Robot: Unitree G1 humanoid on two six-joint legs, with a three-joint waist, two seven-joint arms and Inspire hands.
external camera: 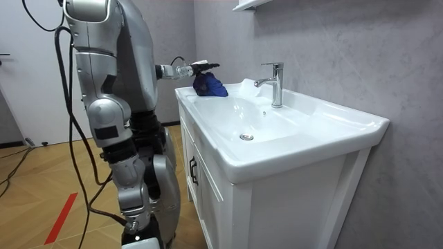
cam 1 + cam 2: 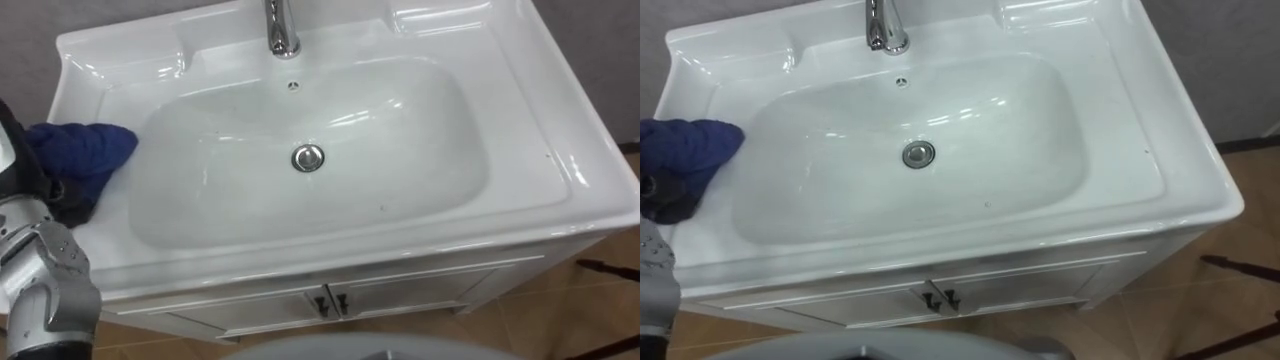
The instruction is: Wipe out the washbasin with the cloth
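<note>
In the left eye view the blue cloth (image 2: 85,150) lies bunched on the flat left rim of the white basin (image 2: 560,175), just at the edge where the bowl begins to slope down. The left hand (image 2: 35,180) is on the outer side of the cloth and touches it, but the cloth covers most of the hand, which is open and only rests against the cloth. From this hand the whole bowl opens toward the robot's right, with the drain (image 2: 308,157) near the middle and the tap (image 2: 282,30) behind it. The long axis of the bowl runs from left to right, so in my judgement a wiping stroke should carry the cloth to the right and down into the bowl. In the room view the robot stands upright in front of the cabinet and its left arm reaches forward over the near corner of the basin, the hand touching the cloth from its outer side. The right hand (image 1: 140,235) hangs low beside the body, well apart from the basin, and its state I cannot tell, so the left hand is clearly the nearer one. In the right eye view the cloth sits at the same left rim, beside the bowl and not inside it
</note>
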